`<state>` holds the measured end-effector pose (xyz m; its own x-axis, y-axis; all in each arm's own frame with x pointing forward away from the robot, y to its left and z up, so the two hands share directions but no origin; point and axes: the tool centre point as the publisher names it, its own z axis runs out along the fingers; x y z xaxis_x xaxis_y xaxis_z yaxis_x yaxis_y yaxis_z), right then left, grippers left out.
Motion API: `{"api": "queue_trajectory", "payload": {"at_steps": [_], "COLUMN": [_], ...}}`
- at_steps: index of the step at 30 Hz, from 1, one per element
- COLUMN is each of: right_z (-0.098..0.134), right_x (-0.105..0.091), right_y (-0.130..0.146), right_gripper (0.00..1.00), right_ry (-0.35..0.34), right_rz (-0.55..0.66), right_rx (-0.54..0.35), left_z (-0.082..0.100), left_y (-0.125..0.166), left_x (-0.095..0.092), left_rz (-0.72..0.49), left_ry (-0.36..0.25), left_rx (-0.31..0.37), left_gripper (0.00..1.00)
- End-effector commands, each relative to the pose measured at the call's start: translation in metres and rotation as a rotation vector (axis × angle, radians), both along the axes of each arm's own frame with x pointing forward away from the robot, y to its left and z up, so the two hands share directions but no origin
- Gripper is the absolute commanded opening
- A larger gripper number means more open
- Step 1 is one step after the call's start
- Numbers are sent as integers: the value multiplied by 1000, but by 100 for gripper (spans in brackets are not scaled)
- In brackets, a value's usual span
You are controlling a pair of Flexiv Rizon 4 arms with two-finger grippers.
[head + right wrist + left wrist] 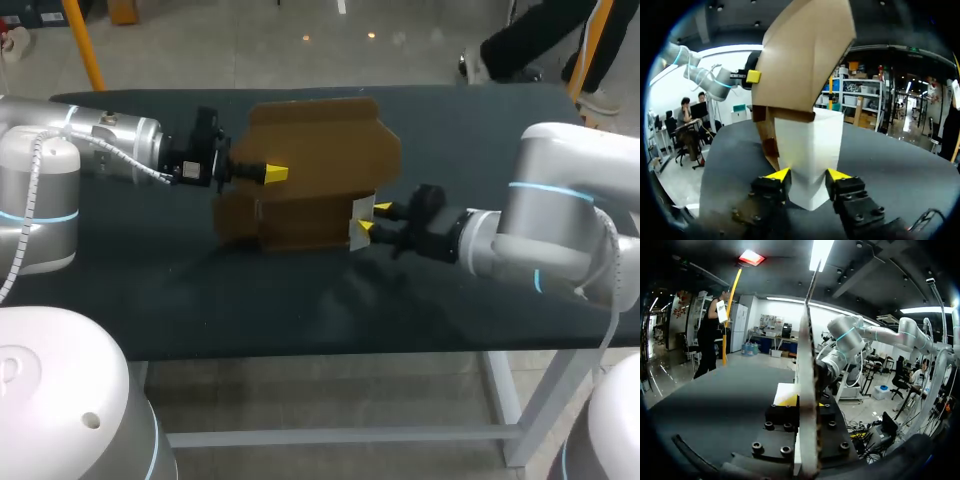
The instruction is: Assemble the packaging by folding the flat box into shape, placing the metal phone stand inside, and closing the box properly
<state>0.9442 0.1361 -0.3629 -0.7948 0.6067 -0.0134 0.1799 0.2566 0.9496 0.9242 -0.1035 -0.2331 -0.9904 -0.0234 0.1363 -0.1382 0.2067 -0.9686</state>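
A brown cardboard box [310, 170], partly folded with a white outer face, stands raised over the dark table [480, 300]. My left gripper [275, 173] comes in from the left and is shut on an upper panel. The left wrist view shows that panel [807, 340] edge-on between the fingers of the left gripper [805, 402]. My right gripper [365, 220] is at the box's lower right corner. In the right wrist view its yellow tips are on both sides of a folded white part [810, 145], but the right gripper [808, 175] is not shut on it. The brown panel [800, 60] rises above. No phone stand shows.
The dark tabletop stretches bare in front of the box toward the near edge [300, 345] and on both sides. My two arms come in low over the table from left and right.
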Motion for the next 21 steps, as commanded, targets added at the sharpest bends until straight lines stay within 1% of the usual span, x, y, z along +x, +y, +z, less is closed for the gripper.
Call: {"api": "queue_trajectory", "payload": {"at_steps": [1,7,16,21], "right_z": [-6,-4,-6,-6], "right_x": [4,8,14,18], "right_y": [8,8,14,15], "right_gripper": [47,46,45,41], "right_ry": [-30,-31,-24,-18], "right_rz": [-119,-191,-271,-314], "right_rx": [1,34,21,31], "left_z": [-3,-3,-3,-3], "left_y": [0,0,0,0], "left_x": [0,0,0,0], "left_rz": [-4,-4,-4,-4], "left_ry": [2,2,2,2], "left_rx": [0,0,0,0], "left_gripper": [0,0,0,0]}}
